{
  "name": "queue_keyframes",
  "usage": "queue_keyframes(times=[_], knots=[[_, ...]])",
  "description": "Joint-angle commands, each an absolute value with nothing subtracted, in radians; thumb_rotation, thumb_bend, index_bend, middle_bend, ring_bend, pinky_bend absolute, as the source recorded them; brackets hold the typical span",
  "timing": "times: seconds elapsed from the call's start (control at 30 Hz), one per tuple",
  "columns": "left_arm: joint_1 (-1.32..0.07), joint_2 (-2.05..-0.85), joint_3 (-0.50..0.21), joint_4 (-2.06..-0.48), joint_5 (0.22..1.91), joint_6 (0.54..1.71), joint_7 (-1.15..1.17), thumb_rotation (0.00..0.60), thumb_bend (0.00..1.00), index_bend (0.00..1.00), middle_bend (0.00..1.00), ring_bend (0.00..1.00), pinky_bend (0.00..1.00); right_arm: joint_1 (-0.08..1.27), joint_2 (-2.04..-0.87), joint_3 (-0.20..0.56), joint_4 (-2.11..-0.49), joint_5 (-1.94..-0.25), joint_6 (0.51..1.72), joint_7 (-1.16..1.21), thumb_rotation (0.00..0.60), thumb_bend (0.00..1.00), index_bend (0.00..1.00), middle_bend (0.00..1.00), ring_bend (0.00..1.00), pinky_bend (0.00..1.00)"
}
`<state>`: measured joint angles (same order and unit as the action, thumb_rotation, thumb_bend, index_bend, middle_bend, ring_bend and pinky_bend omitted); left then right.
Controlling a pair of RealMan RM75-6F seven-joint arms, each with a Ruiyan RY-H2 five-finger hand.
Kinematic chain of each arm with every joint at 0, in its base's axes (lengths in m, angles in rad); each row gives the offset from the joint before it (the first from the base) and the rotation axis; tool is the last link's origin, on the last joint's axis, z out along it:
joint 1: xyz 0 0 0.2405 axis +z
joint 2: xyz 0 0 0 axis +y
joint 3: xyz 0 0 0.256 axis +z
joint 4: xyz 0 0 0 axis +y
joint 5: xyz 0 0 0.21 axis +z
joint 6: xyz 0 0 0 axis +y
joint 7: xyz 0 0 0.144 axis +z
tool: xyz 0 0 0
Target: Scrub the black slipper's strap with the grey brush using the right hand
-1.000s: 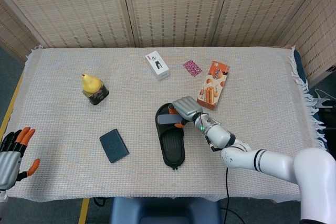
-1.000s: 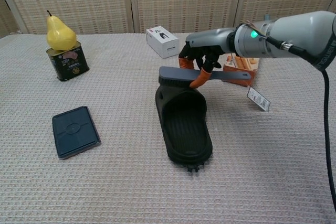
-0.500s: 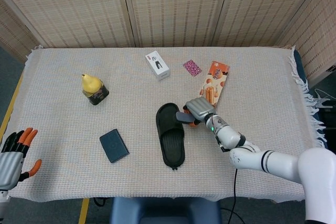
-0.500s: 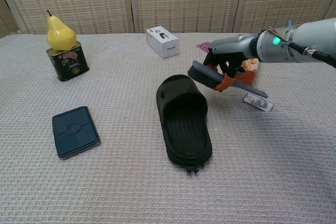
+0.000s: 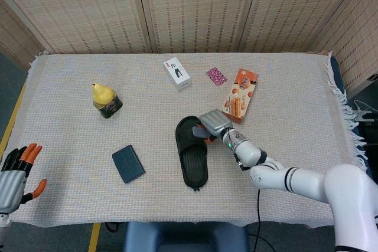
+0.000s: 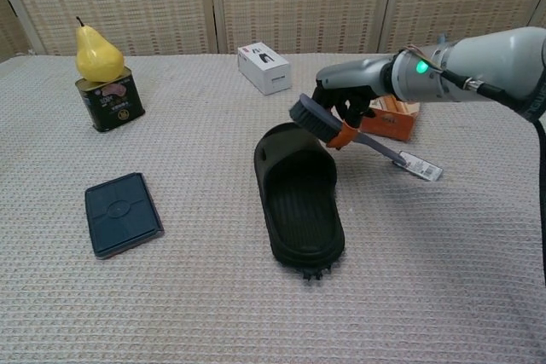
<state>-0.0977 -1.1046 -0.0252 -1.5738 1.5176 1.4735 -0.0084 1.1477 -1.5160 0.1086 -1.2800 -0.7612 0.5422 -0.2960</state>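
The black slipper point(image 5: 192, 153) point(image 6: 298, 193) lies in the middle of the table, its strap end toward the far side. My right hand point(image 5: 215, 124) point(image 6: 343, 100) grips the grey brush point(image 6: 317, 120) by its handle, which slants down to the right with a tag at its end. The brush head hangs just above the right far edge of the slipper's strap; contact is unclear. My left hand point(image 5: 13, 172) shows only in the head view, at the table's front left corner, fingers spread and holding nothing.
A pear on a dark tin point(image 6: 104, 83) stands far left. A dark blue flat case point(image 6: 122, 213) lies front left. A white box point(image 6: 264, 66), a small patterned packet point(image 5: 216, 76) and an orange snack box point(image 5: 240, 95) sit behind the slipper.
My right hand swept the brush off the strap to the right, then came back left; the brush head now hangs at the strap's right edge, tilted handle-down. The left hand stayed put.
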Motion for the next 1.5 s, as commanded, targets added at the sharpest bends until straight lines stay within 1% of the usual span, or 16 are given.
queue_keyframes(times=[0.03,0.17,0.7,1.07,1.27,1.5], knots=[[-0.097,-1.103,-0.025,-1.573,1.519,1.475,-0.012,0.600,0.36,0.00,0.00,0.00,0.01,1.168,-1.529,0.109,-1.274,-0.745,0.542,-0.312,0.600,0.55,0.76,0.57,0.60,0.74],[-0.096,-1.101,-0.024,-1.572,1.521,1.478,-0.018,0.600,0.36,0.00,0.00,0.00,0.01,1.190,-1.531,0.088,-1.275,-0.717,0.553,-0.351,0.600,0.55,0.76,0.58,0.61,0.74],[-0.103,-1.097,-0.014,-1.580,1.533,1.461,-0.023,0.600,0.36,0.00,0.00,0.00,0.01,1.258,-1.498,-0.061,-1.311,-0.493,0.588,-0.519,0.600,0.56,0.77,0.59,0.62,0.74],[-0.102,-1.093,-0.013,-1.580,1.537,1.467,-0.035,0.600,0.36,0.00,0.00,0.00,0.01,1.311,-1.505,-0.069,-1.345,-0.426,0.620,-0.572,0.600,0.56,0.77,0.59,0.62,0.74],[-0.098,-1.094,-0.013,-1.582,1.538,1.474,-0.033,0.600,0.36,0.00,0.00,0.00,0.01,1.319,-1.530,-0.049,-1.326,-0.426,0.620,-0.560,0.600,0.56,0.78,0.59,0.62,0.74],[-0.099,-1.096,-0.014,-1.585,1.535,1.472,-0.024,0.600,0.36,0.00,0.00,0.00,0.01,1.314,-1.548,-0.085,-1.302,-0.414,0.603,-0.572,0.600,0.56,0.78,0.59,0.62,0.74]])
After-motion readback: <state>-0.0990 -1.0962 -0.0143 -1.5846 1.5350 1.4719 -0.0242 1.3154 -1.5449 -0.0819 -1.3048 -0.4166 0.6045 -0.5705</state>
